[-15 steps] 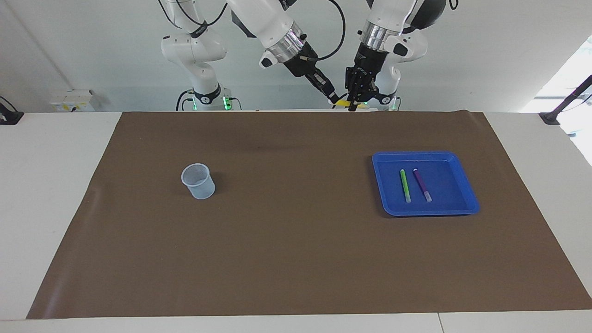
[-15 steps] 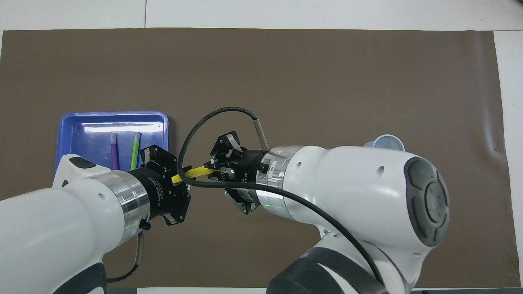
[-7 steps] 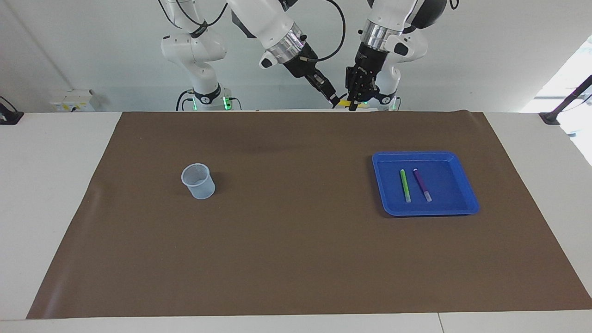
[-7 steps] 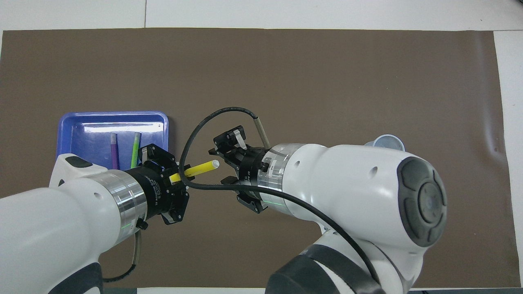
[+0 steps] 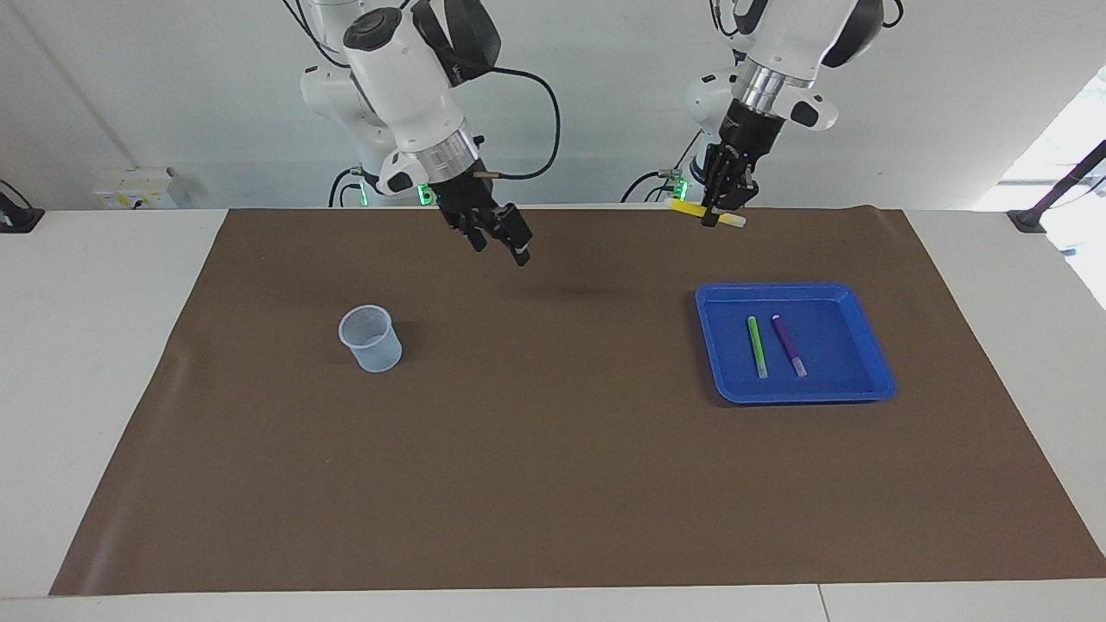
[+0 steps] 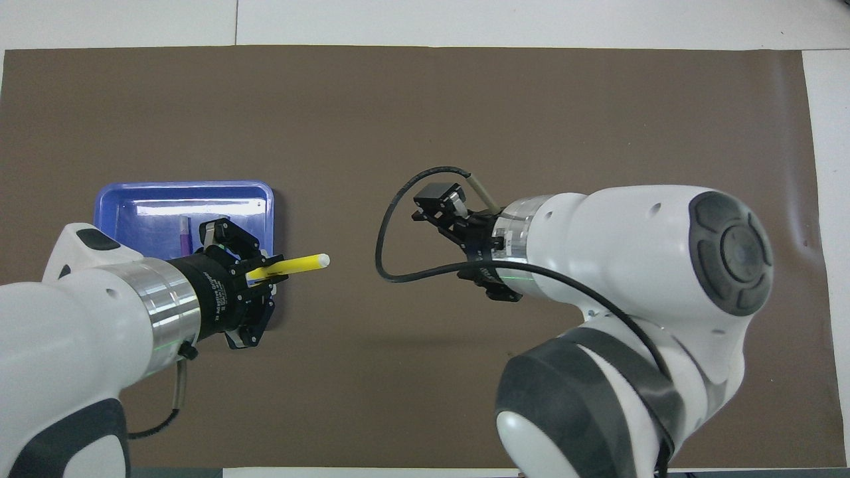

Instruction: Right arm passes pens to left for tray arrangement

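Two pens (image 5: 758, 345) in tray (image 5: 873, 345); brown mat (image 5: 562, 449) mostly bare.

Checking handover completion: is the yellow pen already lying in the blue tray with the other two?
No. The yellow pen is held in the air by the left gripper; only the green pen and purple pen lie in the tray.

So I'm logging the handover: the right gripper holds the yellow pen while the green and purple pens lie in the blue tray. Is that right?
Not quite: the left gripper holds the yellow pen, not the right. The overhead view shows it pinched there, whitish tip sticking out; the right gripper is open and empty. The green pen and purple pen do lie in the blue tray.
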`<state>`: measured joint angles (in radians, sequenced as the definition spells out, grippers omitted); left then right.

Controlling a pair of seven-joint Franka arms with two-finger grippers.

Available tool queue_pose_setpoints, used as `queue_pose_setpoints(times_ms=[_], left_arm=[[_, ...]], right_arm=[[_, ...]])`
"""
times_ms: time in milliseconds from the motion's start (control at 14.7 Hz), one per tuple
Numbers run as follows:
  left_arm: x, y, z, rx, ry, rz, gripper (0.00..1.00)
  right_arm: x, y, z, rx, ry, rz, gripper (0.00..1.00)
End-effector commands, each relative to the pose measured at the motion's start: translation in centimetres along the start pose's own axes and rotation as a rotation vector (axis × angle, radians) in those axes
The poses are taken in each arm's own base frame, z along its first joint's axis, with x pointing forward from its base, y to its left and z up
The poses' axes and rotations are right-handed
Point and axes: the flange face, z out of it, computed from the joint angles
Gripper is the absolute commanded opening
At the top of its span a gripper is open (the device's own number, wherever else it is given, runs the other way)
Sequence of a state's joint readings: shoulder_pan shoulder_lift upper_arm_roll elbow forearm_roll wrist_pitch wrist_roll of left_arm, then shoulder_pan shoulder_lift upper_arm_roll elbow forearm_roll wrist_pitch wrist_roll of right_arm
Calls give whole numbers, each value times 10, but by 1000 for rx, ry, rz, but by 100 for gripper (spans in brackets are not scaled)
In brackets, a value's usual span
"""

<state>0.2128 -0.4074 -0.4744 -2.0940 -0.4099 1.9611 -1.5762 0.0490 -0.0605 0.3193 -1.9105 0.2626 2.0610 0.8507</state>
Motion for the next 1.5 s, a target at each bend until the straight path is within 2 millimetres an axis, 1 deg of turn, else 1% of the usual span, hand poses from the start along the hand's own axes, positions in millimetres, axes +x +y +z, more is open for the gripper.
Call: queue_pose_setpoints(times_ms=[0, 68, 136, 204, 272, 340, 408, 476, 544, 612, 680, 883, 951, 1019, 1087, 1223, 1359, 1427], left_arm=[[67, 0, 8, 75, -23, 192, 0], [92, 1, 14, 96, -33, 286, 0], [112, 0, 19, 109, -39, 358, 0], [133, -2, 30, 126, -52, 422, 0], [148, -7, 40, 138, -62, 507, 0], [173, -13, 51, 149, -78, 612, 0], [192, -17, 59, 151, -88, 706, 0], [210, -20, 76, 158, -99, 791, 0], [224, -20, 88, 163, -99, 842, 0], [238, -18, 104, 200, -86, 908, 0], [251, -14, 120, 248, -65, 983, 0], [277, -8, 167, 306, -44, 1187, 0], [283, -6, 178, 316, -41, 1253, 0], [288, -4, 187, 318, -29, 1298, 0], [292, -4, 200, 336, -25, 1342, 0], [296, -1, 212, 356, -11, 1384, 0], [298, -1, 223, 364, -20, 1420, 0], [300, -1, 224, 364, -18, 1422, 0]], right_arm=[[27, 37, -5, -82, 59, -175, 100], [41, 50, -8, -112, 76, -229, 100], [57, 64, -11, -137, 89, -274, 100], [71, 77, -16, -157, 98, -319, 100], [83, 88, -19, -172, 103, -358, 100], [98, 101, -25, -189, 112, -394, 100], [108, 109, -30, -211, 125, -435, 100], [116, 113, -39, -240, 139, -480, 100], [126, 121, -44, -266, 131, -495, 100], [134, 129, -55, -275, 123, -494, 100], [139, 133, -64, -285, 106, -497, 100], [146, 145, -95, -310, 63, -499, 100], [146, 148, -104, -315, 55, -495, 100], [145, 148, -111, -320, 40, -498, 100], [145, 146, -120, -328, 18, -501, 100], [144, 141, -131, -344, -16, -498, 100], [139, 139, -134, -354, -46, -500, 100], [138, 141, -129, -351, -51, -495, 100]])
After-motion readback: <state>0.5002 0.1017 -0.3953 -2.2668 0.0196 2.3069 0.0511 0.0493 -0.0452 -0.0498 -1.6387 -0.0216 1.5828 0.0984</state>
